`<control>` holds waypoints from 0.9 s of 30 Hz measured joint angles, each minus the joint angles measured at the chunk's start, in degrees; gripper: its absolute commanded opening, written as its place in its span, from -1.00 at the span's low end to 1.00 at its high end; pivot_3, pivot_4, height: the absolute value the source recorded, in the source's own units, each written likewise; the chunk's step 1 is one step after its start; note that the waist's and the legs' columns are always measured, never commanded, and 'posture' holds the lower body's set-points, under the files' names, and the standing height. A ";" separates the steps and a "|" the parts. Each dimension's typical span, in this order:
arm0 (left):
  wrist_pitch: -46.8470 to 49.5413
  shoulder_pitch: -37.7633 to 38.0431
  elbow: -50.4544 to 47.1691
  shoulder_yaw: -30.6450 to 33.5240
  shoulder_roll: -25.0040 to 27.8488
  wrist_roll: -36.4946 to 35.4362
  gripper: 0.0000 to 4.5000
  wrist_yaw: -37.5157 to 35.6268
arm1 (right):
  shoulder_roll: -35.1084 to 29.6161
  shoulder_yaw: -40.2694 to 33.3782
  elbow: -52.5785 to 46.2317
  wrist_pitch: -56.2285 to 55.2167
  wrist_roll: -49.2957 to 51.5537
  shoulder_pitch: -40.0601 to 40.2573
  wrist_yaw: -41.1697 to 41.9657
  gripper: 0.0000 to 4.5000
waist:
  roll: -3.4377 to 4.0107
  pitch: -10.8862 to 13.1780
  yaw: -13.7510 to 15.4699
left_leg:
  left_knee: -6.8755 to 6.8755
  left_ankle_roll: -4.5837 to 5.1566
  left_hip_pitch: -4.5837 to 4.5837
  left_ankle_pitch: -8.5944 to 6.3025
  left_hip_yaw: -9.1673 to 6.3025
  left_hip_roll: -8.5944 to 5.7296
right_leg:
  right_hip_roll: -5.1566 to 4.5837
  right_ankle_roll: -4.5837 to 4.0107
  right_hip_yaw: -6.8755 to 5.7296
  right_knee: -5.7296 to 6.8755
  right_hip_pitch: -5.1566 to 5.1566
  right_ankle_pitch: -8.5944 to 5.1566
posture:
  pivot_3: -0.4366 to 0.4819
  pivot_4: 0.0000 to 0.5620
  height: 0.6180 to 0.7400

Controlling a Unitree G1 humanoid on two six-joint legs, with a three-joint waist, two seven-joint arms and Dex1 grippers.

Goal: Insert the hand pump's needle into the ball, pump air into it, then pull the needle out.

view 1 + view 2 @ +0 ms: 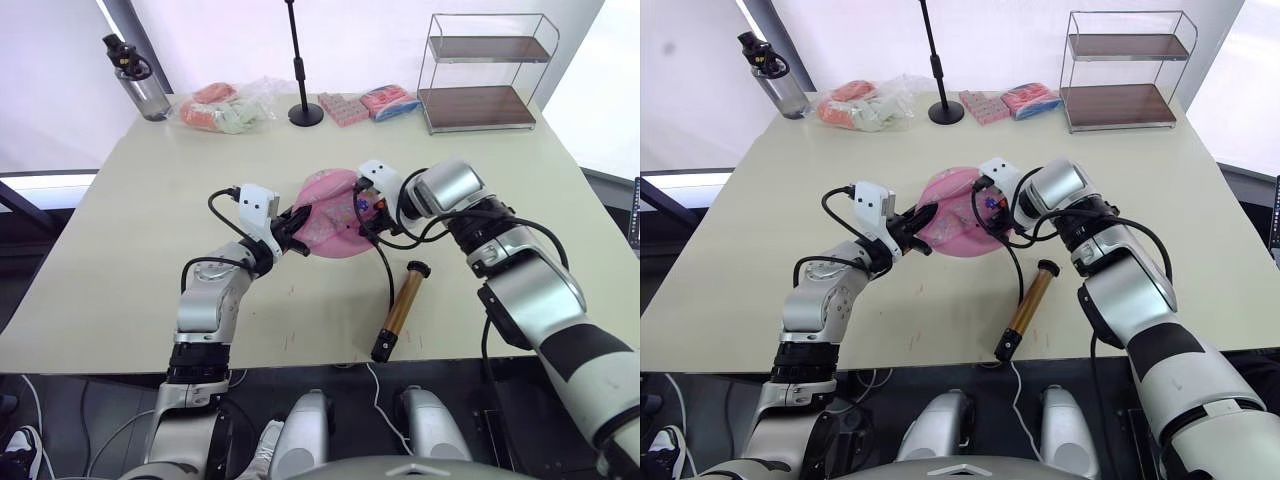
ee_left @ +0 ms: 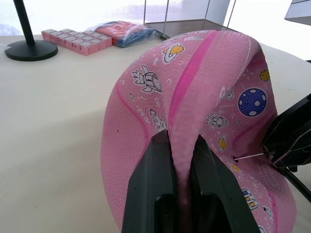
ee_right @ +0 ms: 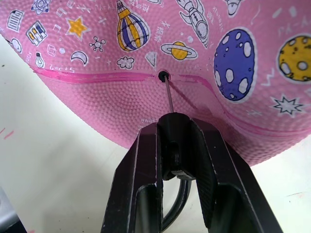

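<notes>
The pink ball [image 1: 335,215], dented and covered in cartoon prints, rests mid-table. My left gripper [image 2: 182,165] is shut on a folded ridge of the ball's skin from its left side. From the right, my right gripper [image 3: 175,131] is shut on the needle's black fitting. The thin needle [image 3: 167,94] points straight at the ball's valve hole [image 3: 163,75], and its tip sits in the hole's mouth. The hand pump [image 1: 400,310] lies on the table in front of the ball, slanted toward the near edge. Its black hose [image 1: 385,255] curves up to the fitting.
Along the far edge stand a water bottle [image 1: 140,80], a clear bag of packets [image 1: 225,108], a black stand base [image 1: 305,113], pink blocks [image 1: 343,108], a blue-pink packet [image 1: 390,100] and a wire shelf [image 1: 480,75]. The pump's lower end lies close to the table's near edge [image 1: 300,362].
</notes>
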 measured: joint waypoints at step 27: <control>2.87 -0.01 1.64 2.60 -0.98 -4.15 -0.99 -0.70 | 8.70 0.01 14.82 -5.53 -6.47 -7.63 -2.27 -0.85 | 0.11 -0.37 -0.66 | -0.01 0.00 0.15 0.00 -0.07 0.01 | 0.03 0.15 -0.01 0.01 0.07 -0.15 | -0.05 -0.47 0.86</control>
